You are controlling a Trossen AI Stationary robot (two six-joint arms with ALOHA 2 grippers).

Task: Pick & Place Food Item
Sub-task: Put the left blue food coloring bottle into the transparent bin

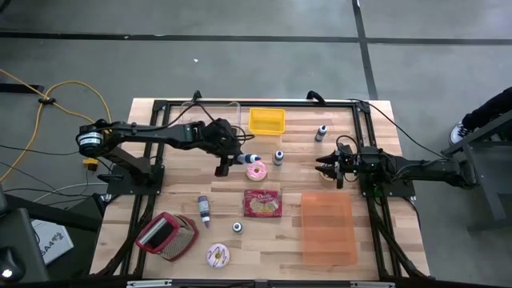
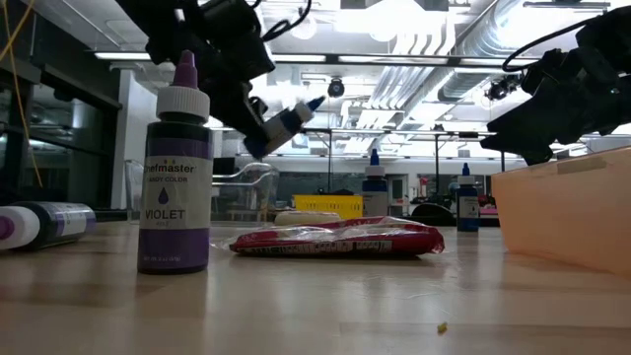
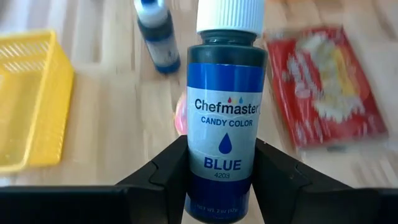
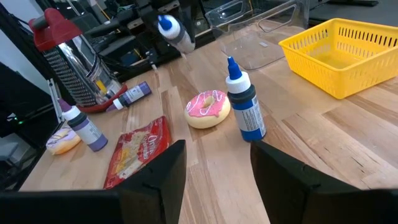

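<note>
My left gripper [image 1: 237, 158] is shut on a blue candy-colour bottle [image 3: 227, 124] with a white cap. It holds the bottle above the table's middle, just left of a pink-iced donut [image 1: 256, 170]. The low view shows the bottle [image 2: 286, 123] tilted in the air. A red snack packet [image 1: 262, 203] lies flat nearer the front edge. A yellow basket [image 1: 266, 120] stands at the far edge. My right gripper [image 4: 214, 174] stays open at the table's right, with nothing between its fingers. My left gripper pinches the bottle's lower body [image 3: 198, 177], near its base, between the two fingers [image 3: 165, 171], one on each side. The fingers come from the table's left, slanting downward. The bottle is lifted clear of the table, its capped tip [image 2: 314, 103] tilted up toward the table's right.
Two more blue bottles [image 1: 278, 157] [image 1: 322, 133] stand right of the donut. An orange bin [image 1: 326, 228] sits front right. A violet bottle [image 1: 204, 210], a small bottle [image 1: 237, 228], a red-handled grater [image 1: 166, 236] and a second donut [image 1: 218, 256] lie front left.
</note>
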